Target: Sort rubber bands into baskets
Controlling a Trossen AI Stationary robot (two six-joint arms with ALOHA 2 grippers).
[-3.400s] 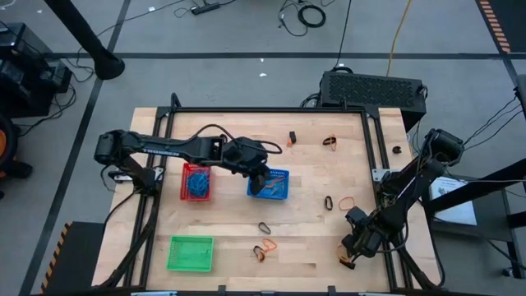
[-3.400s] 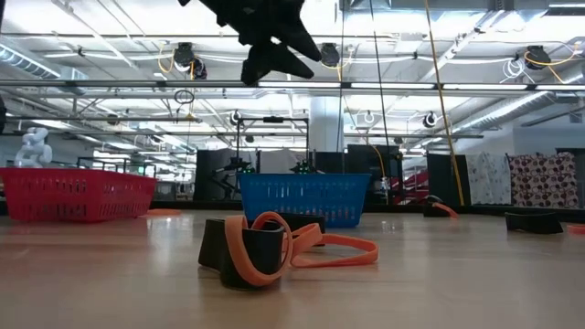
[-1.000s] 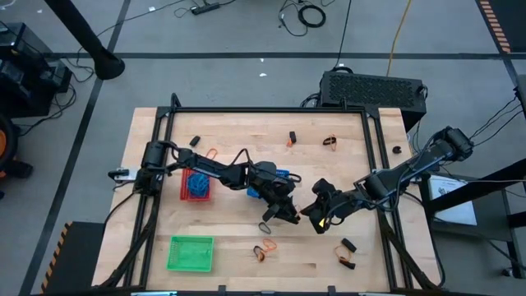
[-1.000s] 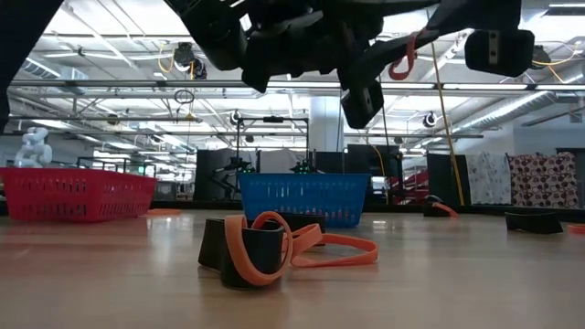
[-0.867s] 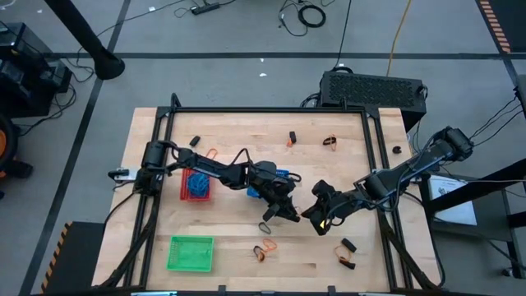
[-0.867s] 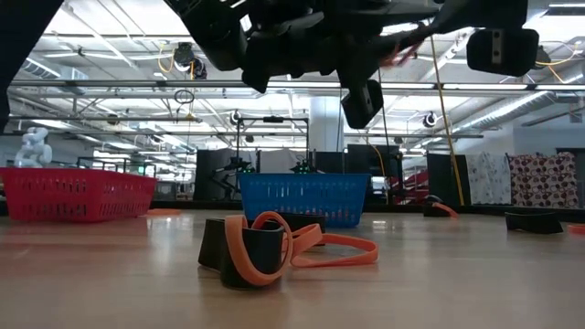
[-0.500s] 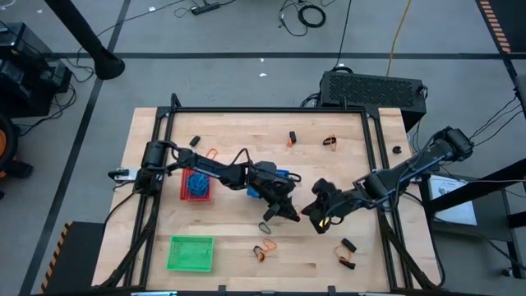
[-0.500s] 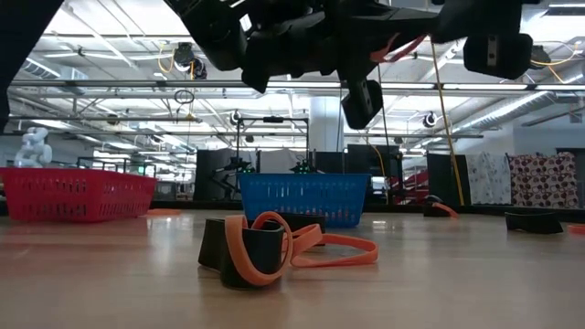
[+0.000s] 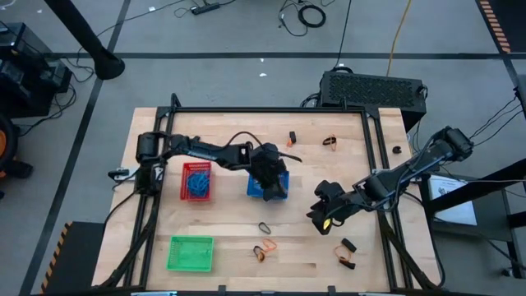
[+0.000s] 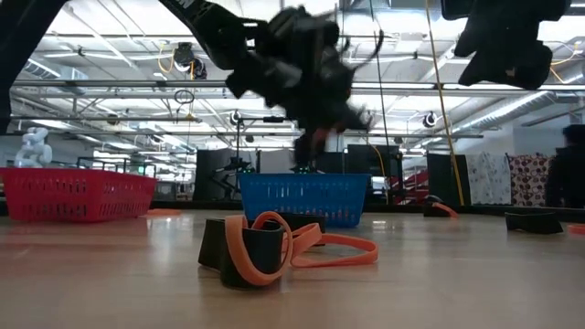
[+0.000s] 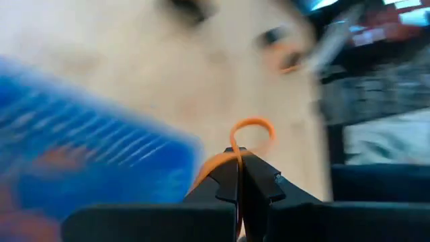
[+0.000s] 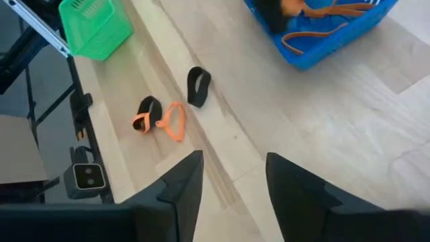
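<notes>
Wooden bench (image 9: 230, 247): left claw (image 11: 239, 160) clamped on orange rubber band (image 11: 250, 128), above blue basket (image 9: 268, 186). Right claw (image 12: 233, 176) fingers apart, empty, near bench's right side.

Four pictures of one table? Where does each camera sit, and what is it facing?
High view: overhead, straight down on both arms and the blue basket.
Low view: table height, across orange bands toward the room; arms overhead.
Left wrist view: over shut fingers pinching an orange band.
Right wrist view: past open fingers at the green basket.
Shared: all four show the blue basket.
</notes>
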